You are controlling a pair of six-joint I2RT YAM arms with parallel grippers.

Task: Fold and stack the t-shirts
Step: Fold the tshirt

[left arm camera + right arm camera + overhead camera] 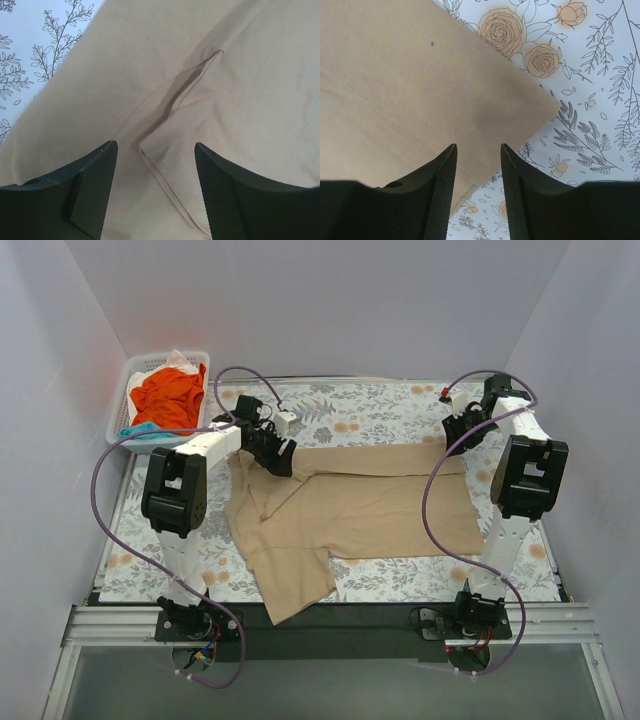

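Note:
A large tan t-shirt (350,505) lies partly folded on the floral table cover, one part hanging over the front edge. My left gripper (277,452) is open just above the shirt's far left part; its wrist view shows a hemmed fold (165,165) between the jaws (155,150). My right gripper (462,430) is open over the shirt's far right corner (530,107), with the hem between the jaws (477,150). An orange t-shirt (168,395), a teal piece (140,428) and a white piece (180,362) lie in the basket.
The white lattice basket (118,405) stands at the far left corner of the table. The floral cover (390,405) shows around the shirt. White walls enclose the table on three sides. Purple cables loop off both arms.

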